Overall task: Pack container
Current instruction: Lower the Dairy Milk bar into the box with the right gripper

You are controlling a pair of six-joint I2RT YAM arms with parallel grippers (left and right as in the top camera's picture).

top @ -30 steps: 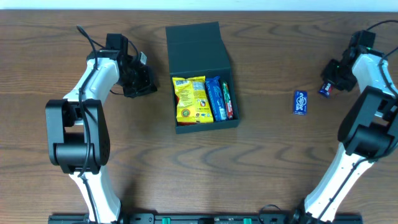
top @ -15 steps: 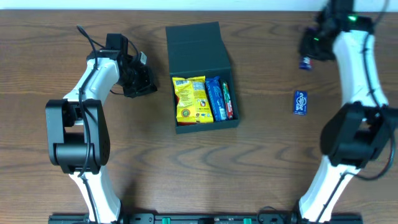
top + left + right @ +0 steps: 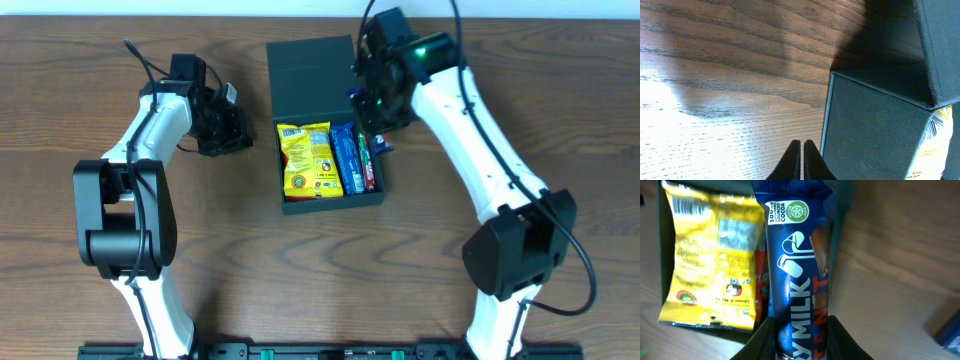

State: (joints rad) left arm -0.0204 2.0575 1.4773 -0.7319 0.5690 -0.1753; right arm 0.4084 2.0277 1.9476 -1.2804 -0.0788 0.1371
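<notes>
The dark teal container [image 3: 330, 195] stands mid-table with its flap lid [image 3: 315, 75] open at the back. Inside lie a yellow packet [image 3: 307, 158], a blue packet [image 3: 347, 160] and a red-and-green bar [image 3: 368, 162]. My right gripper [image 3: 378, 128] hangs over the container's right edge, shut on a blue milk chocolate bar [image 3: 797, 275]. In the right wrist view the bar runs between the right gripper [image 3: 802, 340] fingers, beside the yellow packet [image 3: 715, 260]. My left gripper [image 3: 238, 135] rests left of the container, shut and holding nothing. In its wrist view the left gripper [image 3: 802, 146] sits close to the container wall [image 3: 870, 130].
Bare wooden table [image 3: 230, 240] surrounds the container. A small blue object [image 3: 946, 325] lies on the wood at the right edge of the right wrist view. My right arm [image 3: 480, 140] stretches diagonally across the right half of the table.
My right arm has swung from the table's far right to the container's right edge, carrying the blue bar. The left arm has not moved.
</notes>
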